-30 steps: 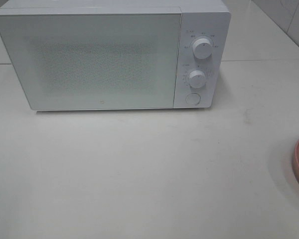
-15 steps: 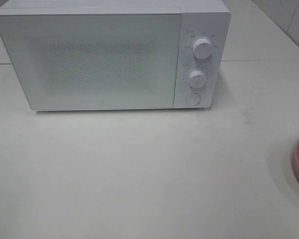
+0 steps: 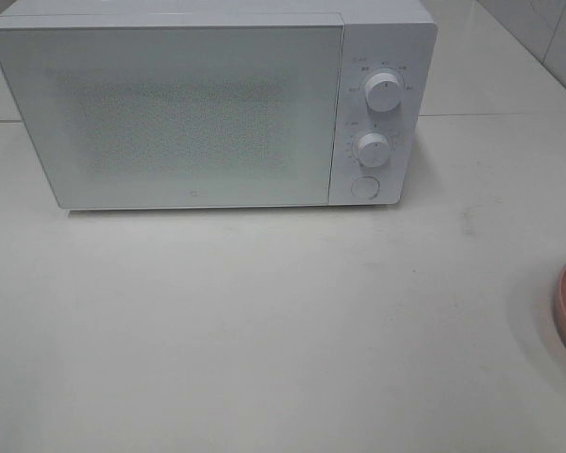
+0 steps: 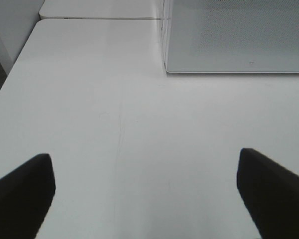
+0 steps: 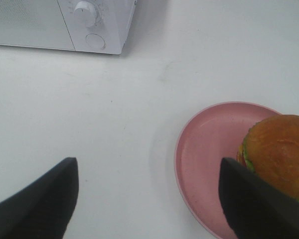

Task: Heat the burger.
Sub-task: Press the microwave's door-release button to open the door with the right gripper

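Toward table's [image 3: 264, 330] right edge, on pink plate [image 5: 209, 144]: burger [image 5: 276, 154] just outside right gripper's [image 5: 148, 164] released jaws | golden-brown bun, green lettuce | left gripper [image 4: 144, 155] released, empty

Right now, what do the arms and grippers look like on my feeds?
Only finger ends show. The left gripper and the right gripper each have two plain matte black fingers, broad and wedge-shaped with blunt corners. No cables, markings or arm links are visible; the high camera shows neither arm.
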